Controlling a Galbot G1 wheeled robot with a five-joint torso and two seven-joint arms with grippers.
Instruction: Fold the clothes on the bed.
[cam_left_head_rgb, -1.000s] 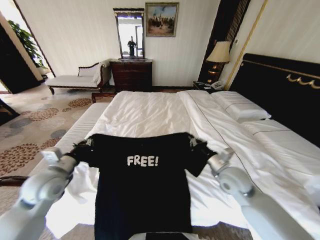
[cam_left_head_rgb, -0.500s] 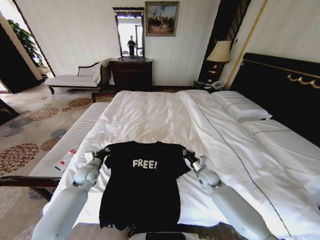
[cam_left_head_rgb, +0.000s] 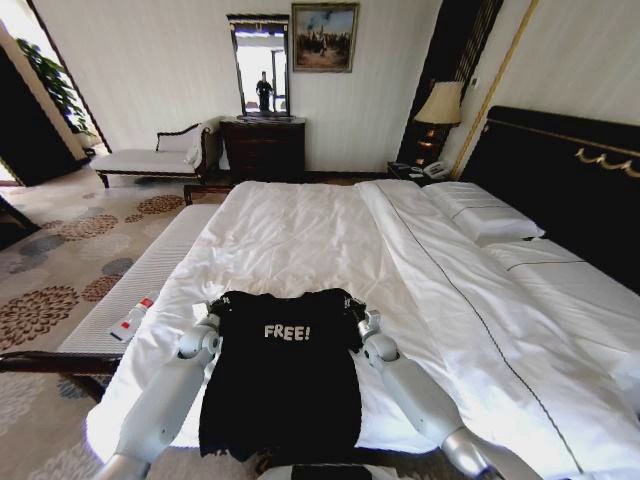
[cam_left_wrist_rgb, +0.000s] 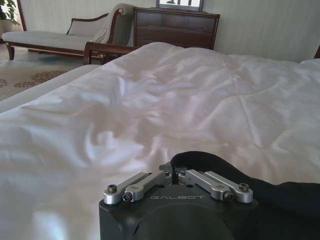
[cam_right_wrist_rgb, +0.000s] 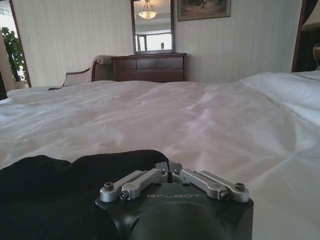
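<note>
The clothes are one black T-shirt (cam_left_head_rgb: 285, 375) with white "FREE!" lettering, spread over the near edge of the bed's white duvet (cam_left_head_rgb: 300, 230) with its hem hanging toward me. My left gripper (cam_left_head_rgb: 214, 306) is shut on the shirt's left shoulder and my right gripper (cam_left_head_rgb: 357, 310) on its right shoulder. Both shoulders rest low on the duvet. The left wrist view has the left gripper (cam_left_wrist_rgb: 173, 173) pinching black fabric (cam_left_wrist_rgb: 280, 200). In the right wrist view the right gripper (cam_right_wrist_rgb: 168, 170) pinches black fabric (cam_right_wrist_rgb: 60, 185) the same way.
A small red-and-white object (cam_left_head_rgb: 131, 318) lies on the white bench edge left of the bed. Pillows (cam_left_head_rgb: 485, 215) and a dark headboard (cam_left_head_rgb: 560, 170) are on the right. A chaise (cam_left_head_rgb: 150, 158), dresser (cam_left_head_rgb: 263, 148) and lamp (cam_left_head_rgb: 440, 105) stand along the far wall.
Both arms have reached forward and down. The shirt has moved away from me onto the duvet, and its shoulders have come closer together and lower.
</note>
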